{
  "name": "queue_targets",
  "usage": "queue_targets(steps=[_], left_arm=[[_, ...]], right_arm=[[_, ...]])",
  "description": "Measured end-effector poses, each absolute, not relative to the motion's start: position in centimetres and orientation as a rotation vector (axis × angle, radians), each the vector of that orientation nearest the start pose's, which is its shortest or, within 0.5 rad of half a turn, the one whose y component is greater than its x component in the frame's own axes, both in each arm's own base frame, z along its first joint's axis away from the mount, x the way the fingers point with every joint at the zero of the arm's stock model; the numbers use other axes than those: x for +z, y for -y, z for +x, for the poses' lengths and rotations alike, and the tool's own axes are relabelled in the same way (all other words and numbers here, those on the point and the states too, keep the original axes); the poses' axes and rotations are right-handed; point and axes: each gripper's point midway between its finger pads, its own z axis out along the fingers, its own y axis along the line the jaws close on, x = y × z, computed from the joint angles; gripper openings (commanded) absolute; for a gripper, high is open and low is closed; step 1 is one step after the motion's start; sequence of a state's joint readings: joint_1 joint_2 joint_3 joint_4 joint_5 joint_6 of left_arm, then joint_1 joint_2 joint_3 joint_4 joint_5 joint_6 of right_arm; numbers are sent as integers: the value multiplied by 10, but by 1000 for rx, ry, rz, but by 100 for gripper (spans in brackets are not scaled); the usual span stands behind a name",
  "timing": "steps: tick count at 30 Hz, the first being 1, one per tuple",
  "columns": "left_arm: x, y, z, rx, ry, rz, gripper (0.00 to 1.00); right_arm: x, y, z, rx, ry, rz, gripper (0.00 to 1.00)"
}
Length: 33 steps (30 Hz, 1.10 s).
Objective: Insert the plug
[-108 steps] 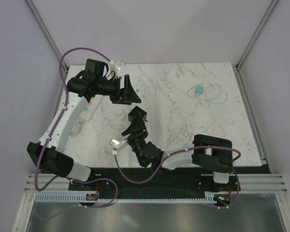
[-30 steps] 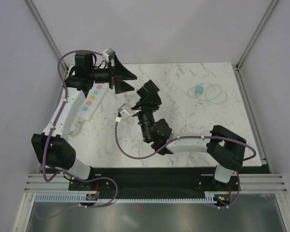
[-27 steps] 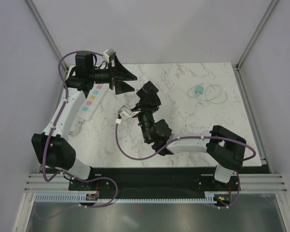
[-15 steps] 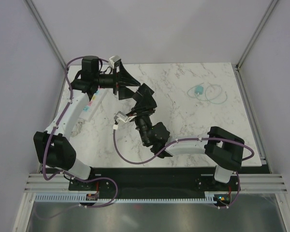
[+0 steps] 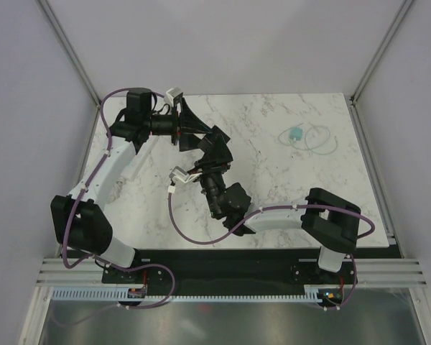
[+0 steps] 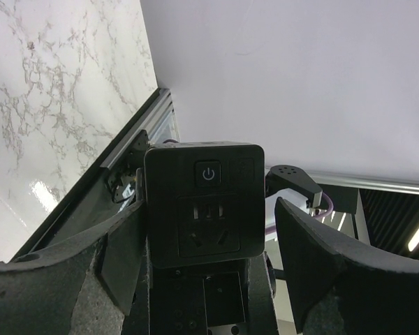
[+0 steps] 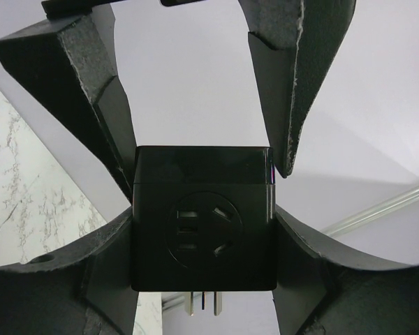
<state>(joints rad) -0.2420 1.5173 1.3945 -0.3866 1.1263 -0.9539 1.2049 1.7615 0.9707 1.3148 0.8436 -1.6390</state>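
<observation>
My right gripper [image 5: 215, 146] is shut on a black cube plug [image 7: 202, 220] and holds it in the air over the back left of the table. The plug has a round socket face, and its metal prongs [image 7: 202, 301] stick out below. In the left wrist view the plug [image 6: 204, 202] shows a power button and a socket face. My left gripper [image 5: 198, 133] is open, with one finger [image 6: 119, 251] close to the plug's side and the other finger [image 6: 321, 258] standing apart from it. The white power strip is mostly hidden under my left arm.
A teal piece [image 5: 296, 134] with a coiled clear cable [image 5: 320, 141] lies at the back right of the marble table [image 5: 273, 187]. A metal frame rail [image 6: 136, 132] runs along the table's edge beside the wall.
My left gripper turned and is still near my right gripper. My right gripper carried the plug up and towards the back of the table. The left fingers now flank the plug.
</observation>
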Motion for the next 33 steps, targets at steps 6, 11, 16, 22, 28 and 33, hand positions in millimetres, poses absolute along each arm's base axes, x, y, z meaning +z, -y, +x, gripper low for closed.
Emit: queue_targets(steps=[6,11,16,22,28,33], left_arm=[[325,253,298,-1826,-2314,-17,51],[321,254,298,-1826,-2322,-25,2],[317,255,299,-1828,-2333,-35,2],[310,260,300,-1843,-2368,-66,2],[305,264,301,-1866,-2403,-114,2],[304,267,305,-1882,-2418,-138,2]], right_arm=[[321,-335,300,-834,-929,-878,20],[318,-334,299,-840,-942,-881,29],[313,-334,300,-847,-955,-882,63],[301,-334,302,-880,-966,-897,86],[291,-331,303,-912,-975,-915,98],[288,-327,304,-912,-989,-903,98]])
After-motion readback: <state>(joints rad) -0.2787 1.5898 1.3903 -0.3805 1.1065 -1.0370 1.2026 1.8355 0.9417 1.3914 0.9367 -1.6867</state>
